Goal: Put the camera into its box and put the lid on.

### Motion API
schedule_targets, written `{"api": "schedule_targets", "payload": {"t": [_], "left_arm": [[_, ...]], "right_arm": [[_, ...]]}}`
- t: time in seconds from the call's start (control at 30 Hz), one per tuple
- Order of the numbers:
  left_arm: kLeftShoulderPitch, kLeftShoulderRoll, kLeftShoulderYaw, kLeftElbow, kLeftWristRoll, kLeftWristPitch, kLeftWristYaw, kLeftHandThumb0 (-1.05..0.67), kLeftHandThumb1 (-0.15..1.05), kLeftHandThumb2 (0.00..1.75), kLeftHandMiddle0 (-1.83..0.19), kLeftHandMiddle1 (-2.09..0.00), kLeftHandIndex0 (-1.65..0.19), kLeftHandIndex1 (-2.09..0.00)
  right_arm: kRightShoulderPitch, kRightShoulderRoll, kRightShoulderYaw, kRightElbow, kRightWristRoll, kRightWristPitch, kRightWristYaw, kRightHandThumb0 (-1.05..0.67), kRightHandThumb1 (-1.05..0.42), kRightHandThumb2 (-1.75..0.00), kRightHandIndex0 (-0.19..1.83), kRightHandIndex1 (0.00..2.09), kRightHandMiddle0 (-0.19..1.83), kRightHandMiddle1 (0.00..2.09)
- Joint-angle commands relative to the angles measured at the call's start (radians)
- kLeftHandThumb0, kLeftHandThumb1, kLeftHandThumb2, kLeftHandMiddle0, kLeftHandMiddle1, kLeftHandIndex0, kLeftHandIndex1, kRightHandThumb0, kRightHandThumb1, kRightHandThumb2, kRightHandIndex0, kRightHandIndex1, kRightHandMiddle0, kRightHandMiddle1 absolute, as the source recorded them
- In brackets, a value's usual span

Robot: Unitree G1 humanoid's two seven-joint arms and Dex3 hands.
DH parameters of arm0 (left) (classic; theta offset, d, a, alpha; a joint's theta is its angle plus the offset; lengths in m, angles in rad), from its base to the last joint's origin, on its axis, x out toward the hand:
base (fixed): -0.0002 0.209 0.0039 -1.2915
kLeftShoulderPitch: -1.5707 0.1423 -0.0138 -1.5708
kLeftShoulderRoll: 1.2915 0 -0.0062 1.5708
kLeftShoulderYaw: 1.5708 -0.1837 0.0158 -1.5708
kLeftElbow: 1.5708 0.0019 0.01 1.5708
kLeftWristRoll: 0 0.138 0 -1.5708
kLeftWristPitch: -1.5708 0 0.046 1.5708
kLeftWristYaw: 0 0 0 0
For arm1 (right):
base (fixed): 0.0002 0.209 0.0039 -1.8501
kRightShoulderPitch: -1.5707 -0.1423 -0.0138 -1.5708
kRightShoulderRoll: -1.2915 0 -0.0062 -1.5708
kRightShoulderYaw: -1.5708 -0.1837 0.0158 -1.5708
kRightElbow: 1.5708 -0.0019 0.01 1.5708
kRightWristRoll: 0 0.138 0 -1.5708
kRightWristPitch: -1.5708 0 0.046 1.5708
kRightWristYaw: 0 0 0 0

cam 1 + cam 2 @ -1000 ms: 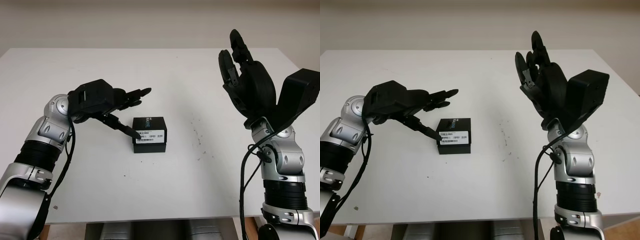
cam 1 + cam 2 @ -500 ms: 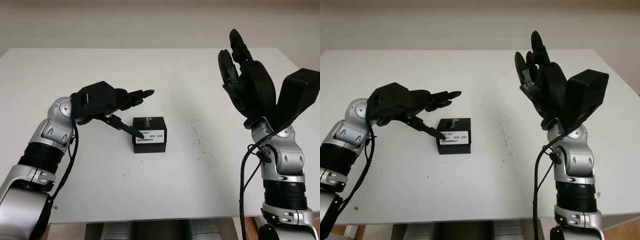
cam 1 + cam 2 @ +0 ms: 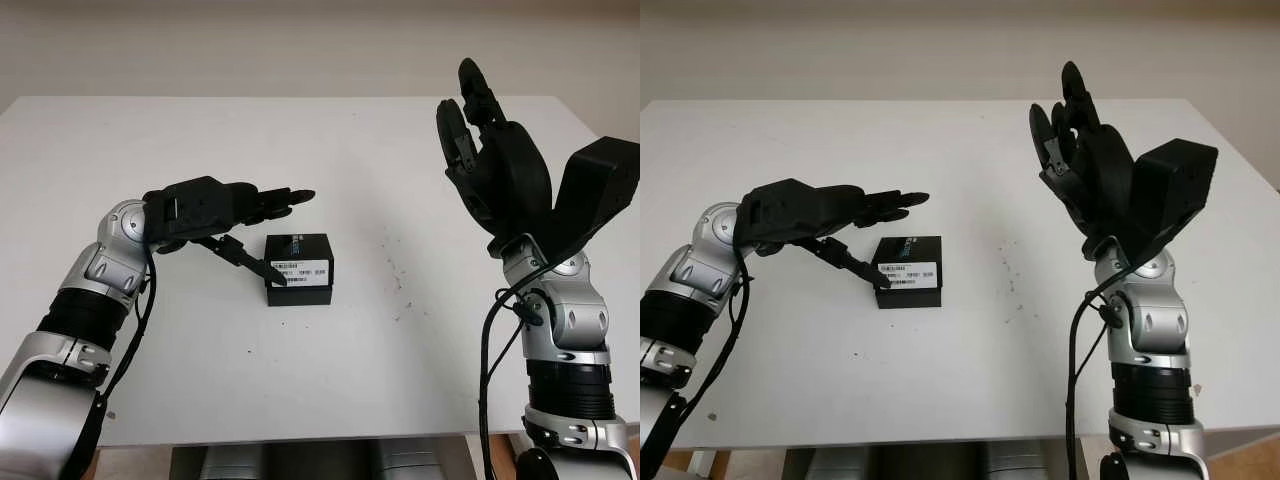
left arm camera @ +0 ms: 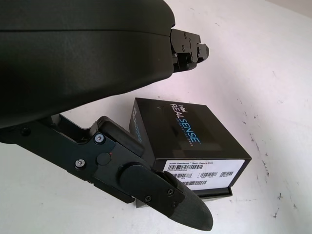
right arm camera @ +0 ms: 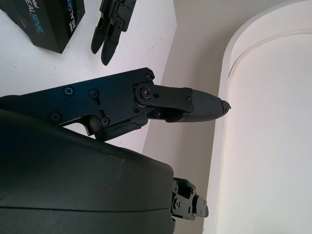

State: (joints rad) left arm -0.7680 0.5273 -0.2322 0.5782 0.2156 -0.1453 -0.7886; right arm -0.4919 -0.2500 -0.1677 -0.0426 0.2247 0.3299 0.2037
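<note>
Evidently, operator, your left hand is only now reaching in to grasp the closed box. Starting at the left: your left hand (image 3: 235, 215) hovers low over the white table (image 3: 320, 400), open and holding nothing. Its upper fingers (image 3: 285, 196) reach past the far side of the box (image 3: 298, 268), and its lower finger comes to the box's near left corner; I cannot confirm contact from the head views. The box sits mid-table, closed, with its lid (image 4: 187, 139) on. The camera is presumably inside; I cannot verify that. What comes next, in my judgement, is for the left hand to move in and close on the box.

Further right, your right hand (image 3: 490, 150) is raised well above the table and well apart from the box, open, holding nothing.

On the views: the left wrist view gives you the lid's printed lettering, the barcode label (image 4: 204, 174) and a thin step of the base showing beneath the lid's lower edge, none legible from the head. The head views and the right wrist view give both hands' positions relative to the box.
</note>
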Motion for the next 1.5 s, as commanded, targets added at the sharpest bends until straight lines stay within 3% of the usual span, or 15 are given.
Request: {"api": "schedule_targets", "payload": {"t": [0.0, 0.6, 0.97, 1.07, 1.13, 1.47], "left_arm": [[0.000, 0.005, -0.007, -0.005, 0.008, -0.003, -0.001, -0.77, 0.82, 0.06, 0.02, -0.11, 0.06, -0.08], [0.018, 0.001, -0.023, -0.037, 0.051, 0.023, 0.021, -0.80, 0.86, 0.06, -0.08, -0.16, -0.01, -0.12], [0.043, -0.010, -0.050, -0.107, 0.091, 0.116, 0.035, -0.80, 0.87, 0.05, -0.16, -0.20, -0.07, -0.15], [0.051, -0.016, -0.056, -0.119, 0.103, 0.132, 0.051, -0.78, 0.86, 0.05, 0.00, -0.66, -0.08, -0.25], [0.054, -0.018, -0.058, -0.128, 0.109, 0.148, 0.056, -0.77, 0.86, 0.05, 0.07, -0.84, -0.08, -0.30], [0.074, -0.029, -0.053, -0.154, 0.108, 0.172, 0.092, -0.69, 0.85, 0.05, 0.06, -0.96, -0.09, -0.44]], "right_arm": [[-0.005, -0.007, -0.005, -0.011, 0.003, -0.013, 0.004, -0.58, -1.05, -0.47, -0.16, 0.06, -0.12, 0.06], [-0.002, -0.008, -0.010, -0.019, 0.018, 0.004, -0.006, -0.58, -1.05, -0.47, -0.16, 0.05, -0.13, 0.05], [-0.001, -0.005, -0.016, -0.027, 0.030, 0.017, -0.015, -0.58, -1.05, -0.44, -0.16, 0.05, -0.12, 0.06], [0.001, -0.007, -0.015, -0.031, 0.032, 0.018, -0.016, -0.58, -1.05, -0.45, -0.17, 0.05, -0.12, 0.06], [0.002, -0.007, -0.016, -0.032, 0.035, 0.017, -0.015, -0.57, -1.05, -0.45, -0.17, 0.05, -0.12, 0.05], [-0.001, -0.014, -0.015, -0.026, 0.030, 0.011, -0.008, -0.57, -1.05, -0.47, -0.17, 0.05, -0.12, 0.05]]}}
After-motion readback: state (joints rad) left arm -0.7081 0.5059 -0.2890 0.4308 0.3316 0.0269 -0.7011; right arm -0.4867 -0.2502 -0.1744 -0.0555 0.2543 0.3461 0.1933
